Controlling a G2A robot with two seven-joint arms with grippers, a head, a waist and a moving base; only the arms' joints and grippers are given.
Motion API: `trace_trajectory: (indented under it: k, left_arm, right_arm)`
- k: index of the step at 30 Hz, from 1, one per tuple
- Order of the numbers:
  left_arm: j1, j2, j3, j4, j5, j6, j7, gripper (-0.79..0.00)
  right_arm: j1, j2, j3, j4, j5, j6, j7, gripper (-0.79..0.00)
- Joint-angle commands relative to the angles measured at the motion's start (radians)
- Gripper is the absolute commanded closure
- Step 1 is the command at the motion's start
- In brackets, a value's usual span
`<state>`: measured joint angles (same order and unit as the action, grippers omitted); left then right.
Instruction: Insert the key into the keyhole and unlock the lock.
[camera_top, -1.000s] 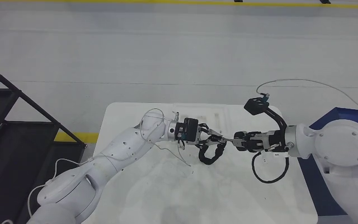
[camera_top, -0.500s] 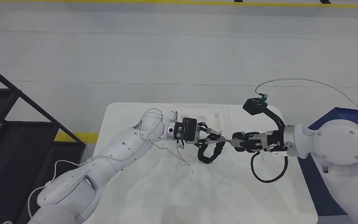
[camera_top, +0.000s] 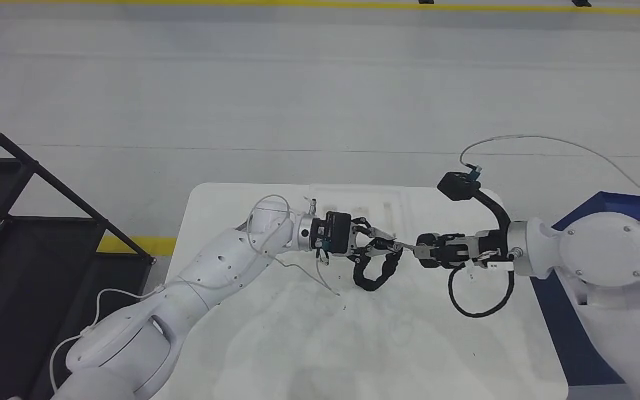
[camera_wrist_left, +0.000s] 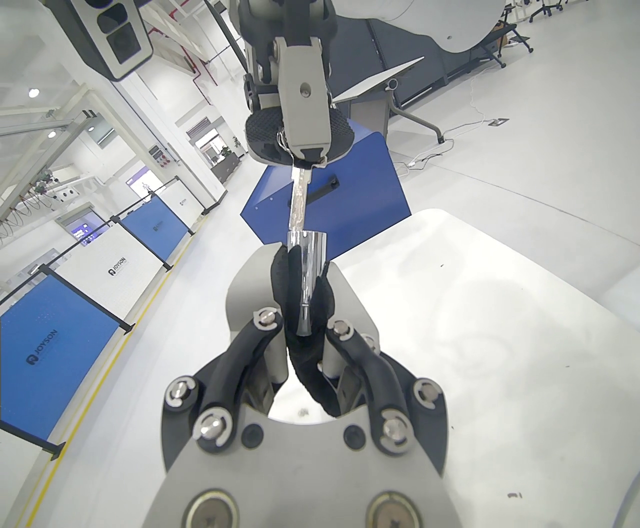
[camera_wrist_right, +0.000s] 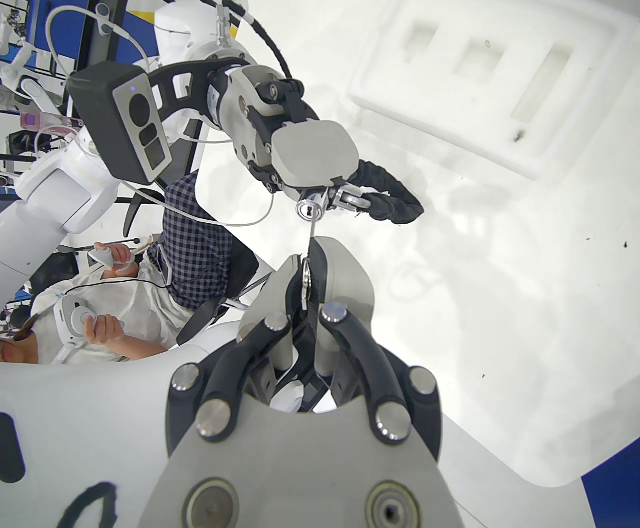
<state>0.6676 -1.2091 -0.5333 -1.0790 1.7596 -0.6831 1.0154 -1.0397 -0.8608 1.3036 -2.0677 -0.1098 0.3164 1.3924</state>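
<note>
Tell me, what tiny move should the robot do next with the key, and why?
Probably slide the key straight deeper into the lock. The right gripper pinches the key, whose tip sits at the keyhole, but most of it shows outside the lock that the left gripper holds.

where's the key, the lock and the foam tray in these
slim silver metal key (camera_wrist_left: 298, 205): left wrist view, middle of the blade.
chrome cylinder lock with black cable (camera_wrist_left: 311, 267): left wrist view, on the chrome barrel.
white foam tray (camera_wrist_right: 450, 107): right wrist view, bare face below the recesses.
</note>
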Motion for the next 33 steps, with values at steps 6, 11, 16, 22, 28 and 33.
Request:
trace_trajectory:
  k: [6,11,16,22,28,33]
  left_arm:
    - [0.006,0.0,-0.01,-0.004,0.006,-0.002,0.0,0.0]
    - [0.008,0.0,-0.018,-0.004,0.015,0.011,-0.009,0.0]
    - [0.009,0.001,-0.02,-0.008,0.045,0.023,-0.015,0.0]
    - [0.01,0.002,-0.024,-0.018,0.074,0.036,-0.018,0.0]
    - [0.011,0.005,-0.031,-0.031,0.095,0.042,-0.024,0.0]
    - [0.014,0.006,-0.037,-0.039,0.106,0.046,-0.026,0.0]
  right_arm:
    - [0.01,0.003,-0.012,0.006,0.012,0.0,0.0,0.0]
    - [0.018,0.005,-0.022,0.009,0.029,0.001,0.007,0.0]
    - [0.028,0.008,-0.032,0.018,0.035,0.015,0.025,0.0]
    - [0.049,0.009,-0.061,0.047,0.035,0.026,0.034,0.0]
    - [0.069,0.009,-0.081,0.066,0.043,0.031,0.032,0.0]
    - [0.077,0.011,-0.09,0.071,0.048,0.033,0.031,0.0]
